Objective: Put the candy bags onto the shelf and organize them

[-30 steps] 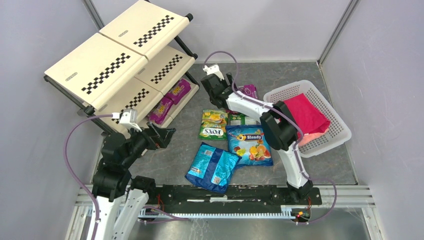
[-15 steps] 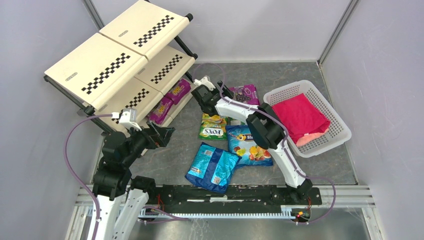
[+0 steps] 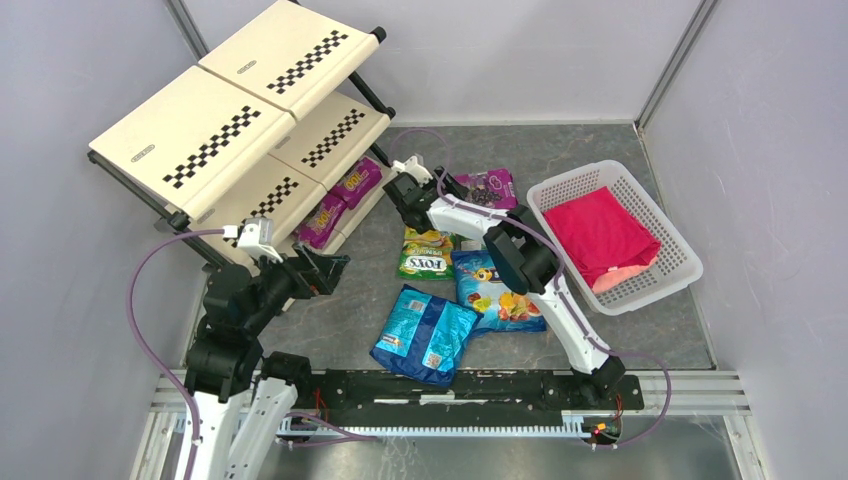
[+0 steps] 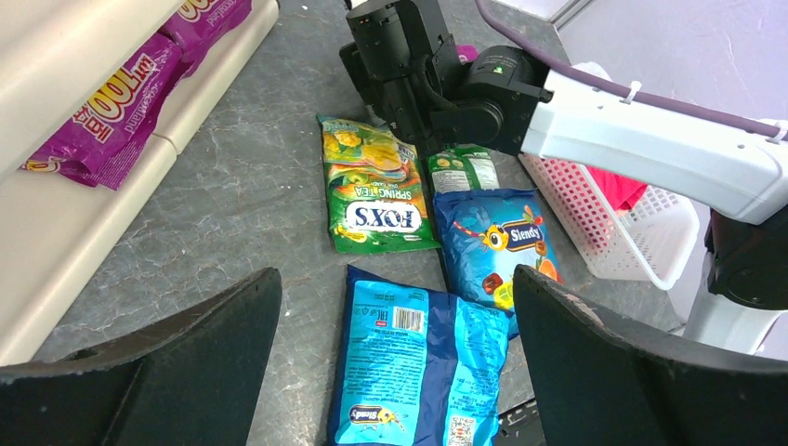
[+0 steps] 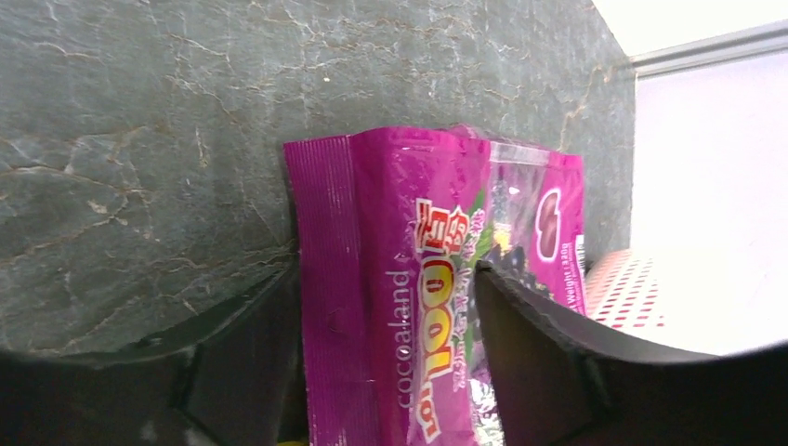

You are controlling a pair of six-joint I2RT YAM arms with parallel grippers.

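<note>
Okay so my right gripper [image 5: 386,271] is down low over the table [image 5: 139,139] with its fingers spread wide and nothing in them. The magenta grape bag [image 5: 446,279] lies flat on the table straight ahead of it. In the wrist view its near end sits in the gap between my two fingers. Its long axis runs away from me, pretty much in line with where I'm pointing, maybe leaning a bit toward the right-hand finger. That means the fingers would close over the bag's thickness at its near end, one above and one below, which I reckon is what I want. I can't tell whether either finger is touching the plastic, though it's bright enough down there.

From above, the bag pokes out on the basket [image 3: 660,225] side of my wrist. The shelf [image 3: 250,110] is off on the other side, with two purple bags [image 3: 322,220] already lying on its lowest tier. My guess is that once I've got it, it's a swing away from the basket and across to that tier.

My left gripper [image 3: 325,270] is wide open and empty too, hanging just by the shelf's lower corner, well apart from this bag. The green bag [image 3: 425,250] and two blue bags [image 3: 425,335] lie between us, nearer to that gripper than the magenta one is. So this one's clearly a right-arm job.
</note>
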